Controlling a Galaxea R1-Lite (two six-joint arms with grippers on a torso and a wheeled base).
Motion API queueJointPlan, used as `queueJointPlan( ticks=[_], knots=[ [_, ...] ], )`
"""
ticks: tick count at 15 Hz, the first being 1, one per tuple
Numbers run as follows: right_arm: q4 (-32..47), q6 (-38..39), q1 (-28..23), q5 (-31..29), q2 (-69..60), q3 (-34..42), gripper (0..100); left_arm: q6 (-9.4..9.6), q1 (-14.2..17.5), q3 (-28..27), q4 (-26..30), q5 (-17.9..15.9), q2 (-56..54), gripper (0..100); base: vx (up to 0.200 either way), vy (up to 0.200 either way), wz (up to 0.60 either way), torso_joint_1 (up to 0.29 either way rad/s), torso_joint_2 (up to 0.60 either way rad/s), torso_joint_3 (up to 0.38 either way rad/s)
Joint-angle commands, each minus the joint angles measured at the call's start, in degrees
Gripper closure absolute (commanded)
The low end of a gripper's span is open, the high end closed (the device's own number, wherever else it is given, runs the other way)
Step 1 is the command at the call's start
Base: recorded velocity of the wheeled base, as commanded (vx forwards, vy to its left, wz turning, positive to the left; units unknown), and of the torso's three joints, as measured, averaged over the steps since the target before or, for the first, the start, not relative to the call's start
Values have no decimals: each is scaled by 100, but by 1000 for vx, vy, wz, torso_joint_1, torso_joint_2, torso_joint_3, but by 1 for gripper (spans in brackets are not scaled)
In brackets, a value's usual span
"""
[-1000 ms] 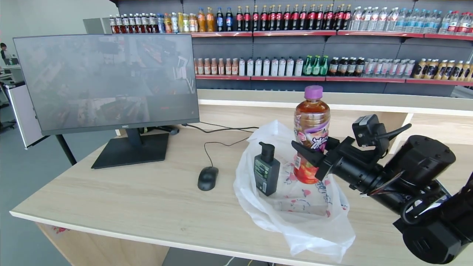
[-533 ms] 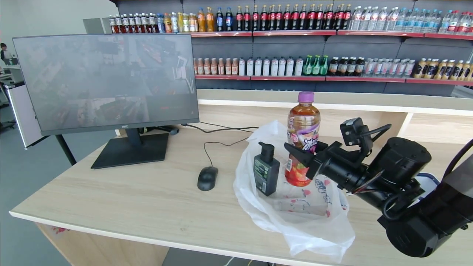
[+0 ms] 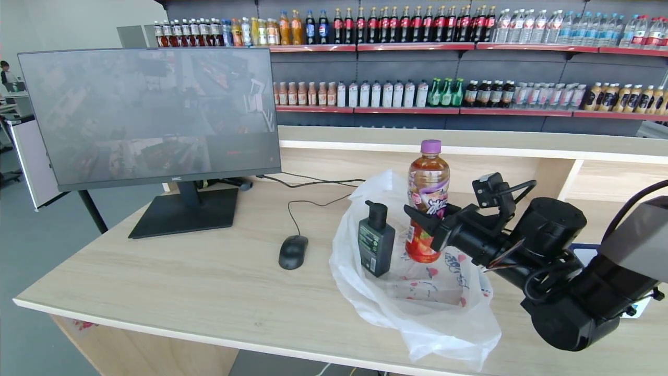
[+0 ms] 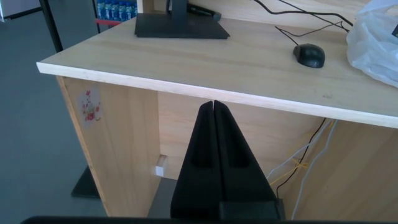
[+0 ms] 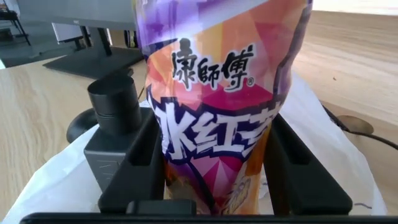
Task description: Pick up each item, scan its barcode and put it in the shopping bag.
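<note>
Bottle in right jaws lowered toward shopping bag.

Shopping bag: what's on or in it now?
Black pump bottle stands on the shopping bag; the right gripper holds the drink bottle upright beside it. Bag area behind the gripper is covered.

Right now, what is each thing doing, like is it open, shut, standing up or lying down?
Orange drink bottle with purple cap: upright, capped, gripped at its label.
Right end effector: shut on the bottle.
Left end effector: shut, empty, below the edge of the wooden table.
Dark pump bottle: upright on the bag.
White plastic shopping bag: crumpled, lying on the table.
Black computer mouse: resting on the table.
Flat monitor: upright, screen faint grey.
</note>
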Motion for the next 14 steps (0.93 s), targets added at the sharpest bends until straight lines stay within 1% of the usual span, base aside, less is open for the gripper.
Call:
queueJointPlan(
  ticks=[1,7,10,14],
  knots=[
    [-8,0,-5,8,130,-35,100,-4,0,-1,-1,0,-2,100,0,0,0,0,0,0],
    [-8,-53,-93,8,394,-316,100,-4,0,-1,-1,0,-2,100,0,0,0,0,0,0],
    [-8,-71,-93,8,420,-272,100,-4,0,-1,-1,0,-2,100,0,0,0,0,0,0],
    [-8,-150,-260,17,561,-246,100,-4,0,-1,-1,0,-2,100,0,0,0,0,0,0]
  ],
)
